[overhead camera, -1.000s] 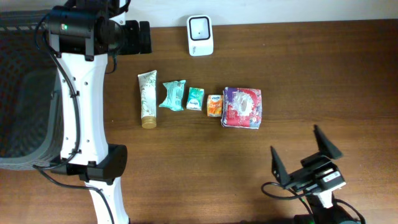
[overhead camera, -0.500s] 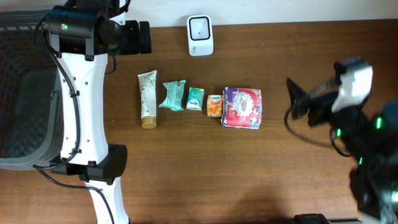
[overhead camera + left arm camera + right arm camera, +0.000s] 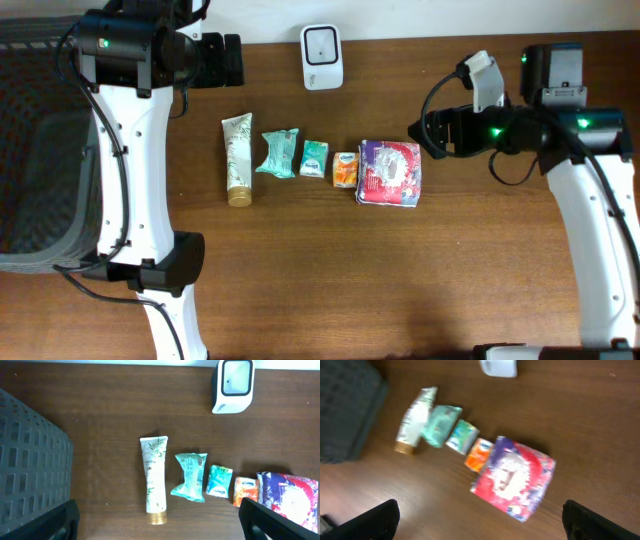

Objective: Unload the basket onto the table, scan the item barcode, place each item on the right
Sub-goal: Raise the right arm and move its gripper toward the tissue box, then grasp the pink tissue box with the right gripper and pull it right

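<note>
1. The left gripper [image 3: 159, 510] has its jaws spread wide and holds nothing. Its two dark fingers [image 3: 47, 522] show only at the lower corners of its wrist view, clear of every item.
2. In the overhead view this gripper sits at the table's [image 3: 300, 280] far edge, between the dark mesh basket [image 3: 35, 150] and the white barcode scanner [image 3: 322, 57].
3. The right gripper [image 3: 428, 137] is also fully open and empty, touching nothing.
4. It hangs just beside the upper right corner of the red and purple pack [image 3: 390, 172]. Its wrist view is blurred, and the pack lies ahead, between the fingers.
5. The items lie in a row mid-table, left to right: a white tube with a gold cap [image 3: 237, 158], a teal packet [image 3: 279, 153], a small teal packet [image 3: 314, 158], a small orange packet [image 3: 345, 168], then the pack.
6. The scanner stands upright at the far edge, well apart from the row.
</note>
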Robot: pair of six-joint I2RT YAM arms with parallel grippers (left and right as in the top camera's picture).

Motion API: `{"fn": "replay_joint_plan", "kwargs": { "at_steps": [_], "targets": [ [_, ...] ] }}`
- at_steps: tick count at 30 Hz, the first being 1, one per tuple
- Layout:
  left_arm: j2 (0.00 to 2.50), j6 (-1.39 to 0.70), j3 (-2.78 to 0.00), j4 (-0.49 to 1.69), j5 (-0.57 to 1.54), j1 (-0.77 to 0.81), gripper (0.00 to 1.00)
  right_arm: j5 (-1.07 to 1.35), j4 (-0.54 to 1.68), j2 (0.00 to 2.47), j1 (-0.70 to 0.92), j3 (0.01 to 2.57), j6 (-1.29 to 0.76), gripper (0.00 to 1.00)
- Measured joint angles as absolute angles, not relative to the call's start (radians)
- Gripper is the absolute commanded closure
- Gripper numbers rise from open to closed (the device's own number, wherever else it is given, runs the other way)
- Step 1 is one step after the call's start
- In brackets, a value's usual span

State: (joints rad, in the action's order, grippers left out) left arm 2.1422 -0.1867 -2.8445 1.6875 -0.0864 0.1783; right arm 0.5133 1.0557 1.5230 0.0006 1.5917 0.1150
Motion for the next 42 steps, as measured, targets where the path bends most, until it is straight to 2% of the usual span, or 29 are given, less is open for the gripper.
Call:
{"fn": "replay_joint_plan", "kwargs": {
  "at_steps": [4,13,14,17,25,29,32,34,35,37,39,42],
  "targets": [
    [2.142,-0.187,-2.844,1.687,-0.086,0.178,0.01,0.341,1.056,1.608,0.001,1.592,-0.006,0.01],
    [2.142,-0.187,-2.844,1.687,-0.086,0.178,0.01,0.296,1.082,1.763,0.001,1.596,-0.057,0.01],
    [2.142,-0.187,-2.844,1.687,-0.086,0.178,0.01,0.304,1.091,1.822,0.001,1.596,-0.056,0.00],
    [2.142,-0.187,-2.844,1.688,-0.086,0.178,0.01,0.340,1.093,1.952,-0.003,1.596,-0.055,0.16],
    [2.142,-0.187,-2.844,1.687,-0.086,0.178,0.01,0.591,1.105,2.079,-0.139,1.583,0.091,0.16],
    [2.142,-0.187,-2.844,1.687,-0.086,0.178,0.01,0.671,1.044,2.081,-0.142,1.494,0.142,0.19],
    [2.142,-0.187,-2.844,1.688,-0.086,0.178,0.01,0.745,0.942,2.082,-0.142,1.402,0.157,0.30],
    [2.142,-0.187,-2.844,1.687,-0.086,0.178,0.01,0.787,0.900,2.082,-0.142,1.357,0.158,0.33],
    [2.142,-0.187,-2.844,1.687,-0.086,0.178,0.01,0.802,0.884,2.082,-0.142,1.339,0.160,0.40],
    [2.142,-0.187,-2.844,1.687,-0.086,0.178,0.01,0.823,0.854,2.082,-0.133,1.315,0.159,0.65],
    [2.142,-0.187,-2.844,1.687,-0.086,0.178,0.01,0.837,0.838,2.082,-0.116,1.309,0.160,0.96],
    [2.142,-0.187,-2.844,1.687,-0.086,0.178,0.01,0.853,0.812,2.082,-0.104,1.309,0.124,0.96]
  ]
}}
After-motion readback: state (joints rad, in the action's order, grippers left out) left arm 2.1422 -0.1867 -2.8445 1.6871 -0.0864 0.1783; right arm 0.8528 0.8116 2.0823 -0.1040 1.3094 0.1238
